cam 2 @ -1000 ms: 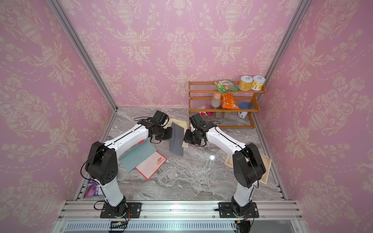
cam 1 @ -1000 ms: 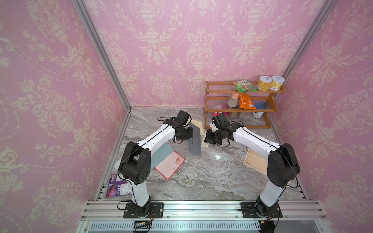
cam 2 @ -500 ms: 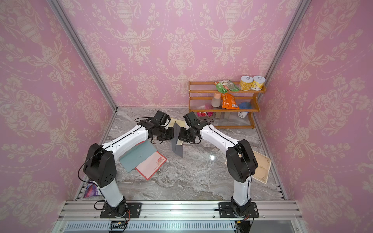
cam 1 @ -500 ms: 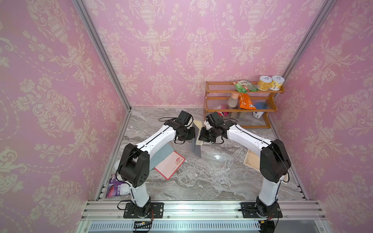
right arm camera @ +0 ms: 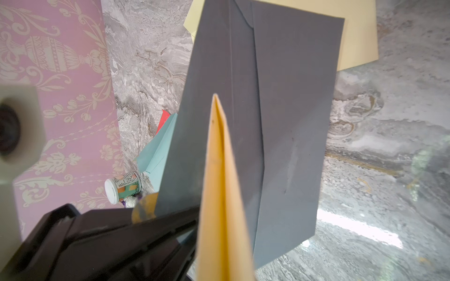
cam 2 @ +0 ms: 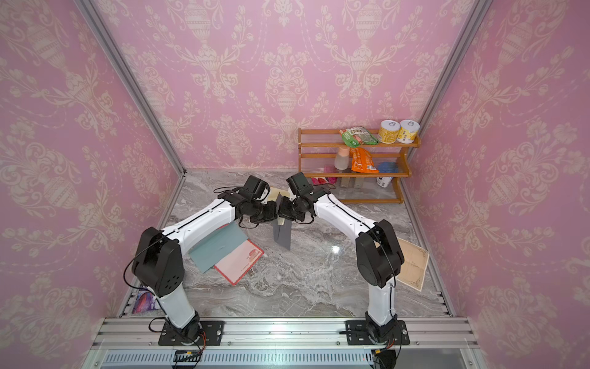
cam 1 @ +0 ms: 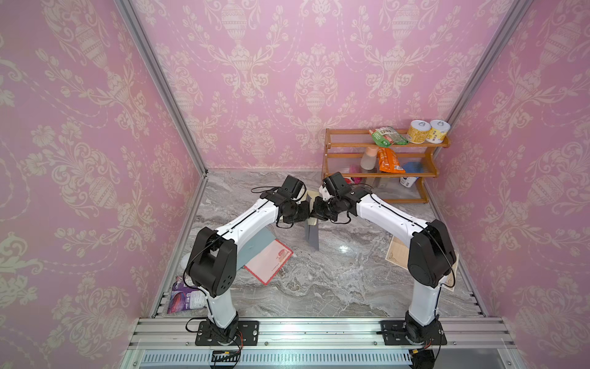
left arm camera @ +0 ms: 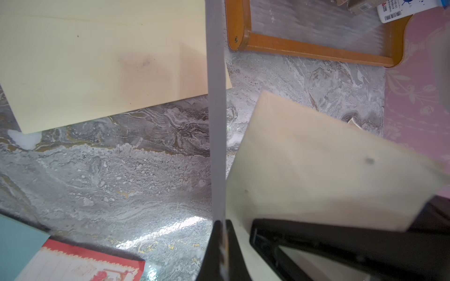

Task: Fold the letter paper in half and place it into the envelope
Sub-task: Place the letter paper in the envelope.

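Now | left gripper (left arm camera: 221,234): envelope (right arm camera: 280,121) | right gripper (right arm camera: 201,223): letter paper (right arm camera: 219,182) alongside

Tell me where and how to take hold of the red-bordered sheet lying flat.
The red-bordered sheet lies flat, with the teal sheet overlapping its far-left side. The bare front corner is probably the best part to grip. Slide in low from the front, where its edges are uncovered.

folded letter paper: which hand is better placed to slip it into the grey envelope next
Right. The right hand grips the folded letter paper edge-on beside the grey envelope, which the left hand holds hanging upright.
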{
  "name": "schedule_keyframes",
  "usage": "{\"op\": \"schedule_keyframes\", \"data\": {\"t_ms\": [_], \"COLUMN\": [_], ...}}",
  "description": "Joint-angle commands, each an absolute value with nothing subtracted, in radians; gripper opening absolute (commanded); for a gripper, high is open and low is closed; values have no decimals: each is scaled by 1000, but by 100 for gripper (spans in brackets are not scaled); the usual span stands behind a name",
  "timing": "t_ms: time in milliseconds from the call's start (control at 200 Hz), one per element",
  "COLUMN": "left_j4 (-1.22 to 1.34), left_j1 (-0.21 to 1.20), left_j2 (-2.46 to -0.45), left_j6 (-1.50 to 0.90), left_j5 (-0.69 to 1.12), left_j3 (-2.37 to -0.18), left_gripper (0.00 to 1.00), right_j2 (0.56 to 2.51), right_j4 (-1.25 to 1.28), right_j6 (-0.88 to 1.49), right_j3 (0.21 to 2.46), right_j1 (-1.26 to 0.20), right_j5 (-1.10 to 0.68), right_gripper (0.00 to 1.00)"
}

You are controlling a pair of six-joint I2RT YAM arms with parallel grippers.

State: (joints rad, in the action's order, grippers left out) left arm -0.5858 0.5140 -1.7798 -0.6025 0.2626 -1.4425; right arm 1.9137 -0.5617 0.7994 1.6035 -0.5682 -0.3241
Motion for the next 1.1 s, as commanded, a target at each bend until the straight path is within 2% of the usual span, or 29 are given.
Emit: {"op": "schedule_keyframes", "data": {"t_ms": [0, 820, 1025, 1095], "left_j4": [-568, -549, -554, -554], "left_j1": [520, 520, 518, 518], "left_j2": [-1764, -1772, -1760, -1756], "left_j6": [-623, -596, -588, -587], "left_j5": [298, 322, 316, 316], "left_j3": [-1429, -1401, -1387, -1379], "left_gripper": [0, 0, 0, 0], "right_j2": [1961, 2103, 2052, 2036], "right_j4": [-596, -665, -678, -684], "right_j6": [820, 831, 813, 809], "right_j3": [1637, 1718, 1722, 1720], "right_j1": [-576, -571, -550, -542], "right_j5": [-321, -437, -443, -442], "right_gripper": [0, 0, 24, 29]}}
